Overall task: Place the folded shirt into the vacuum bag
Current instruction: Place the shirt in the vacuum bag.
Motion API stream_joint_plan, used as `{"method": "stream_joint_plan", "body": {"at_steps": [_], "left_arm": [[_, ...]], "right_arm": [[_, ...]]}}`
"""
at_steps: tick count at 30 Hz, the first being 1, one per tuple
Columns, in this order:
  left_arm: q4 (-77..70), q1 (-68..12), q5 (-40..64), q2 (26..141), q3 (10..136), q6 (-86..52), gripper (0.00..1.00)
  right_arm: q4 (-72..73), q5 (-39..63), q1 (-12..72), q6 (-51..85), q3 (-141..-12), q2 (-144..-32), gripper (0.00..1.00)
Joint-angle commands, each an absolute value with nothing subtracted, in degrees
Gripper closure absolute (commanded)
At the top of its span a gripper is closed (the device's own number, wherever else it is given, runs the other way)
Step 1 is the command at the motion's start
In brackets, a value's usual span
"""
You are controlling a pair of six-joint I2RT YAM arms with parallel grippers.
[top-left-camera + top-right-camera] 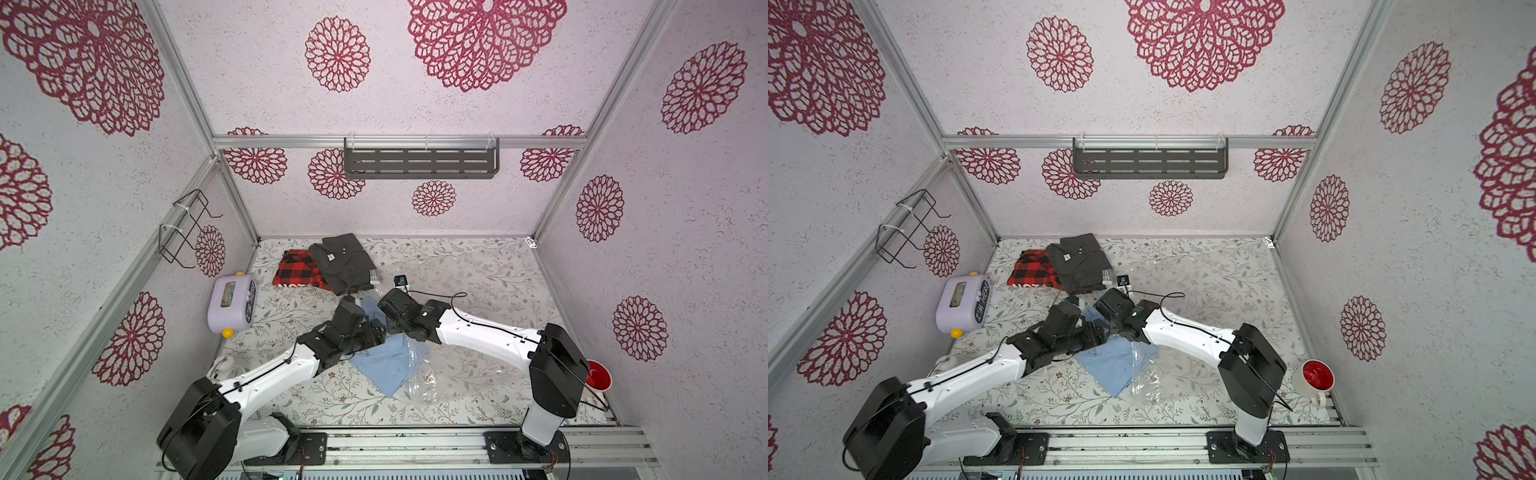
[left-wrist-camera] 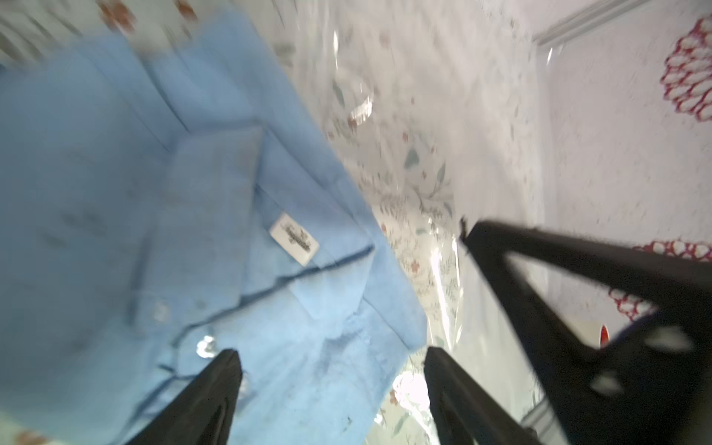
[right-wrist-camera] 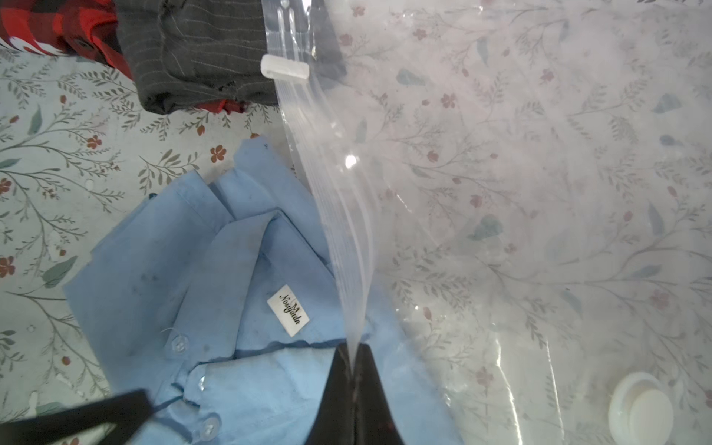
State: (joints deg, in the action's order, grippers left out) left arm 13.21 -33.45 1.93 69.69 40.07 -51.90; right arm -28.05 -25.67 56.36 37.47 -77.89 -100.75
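Right wrist | R tool (image 3: 353,356) clamped on vacuum bag (image 3: 501,192) zip edge | L tool (image 2: 332,352) open over shirt (image 3: 185,269) | mouth just right of shirt

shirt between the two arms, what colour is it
Plain light blue; the shirt shows best in the right wrist view.
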Motion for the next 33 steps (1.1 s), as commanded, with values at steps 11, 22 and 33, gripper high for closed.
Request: {"method": "stream_joint_plan", "body": {"at_steps": [11,22,33], "left_arm": [[10.6,-10.9,10.4,85.2,46.4,-35.3,0.14],[7.1,-10.4,23.1,99.1,53.6,-29.0,0.15],[9.0,-14.2,22.9,106.5,57.6,-28.0,0.17]], "right_arm": [[-27.9,-24.7,56.1,33.3,-80.7,-104.5,1.00],[-35.0,-27.8,55.5,36.4,-81.7,-105.9,1.00],[-34.4,-26.9,54.1,34.8,-82.3,-106.1,1.00]]}}
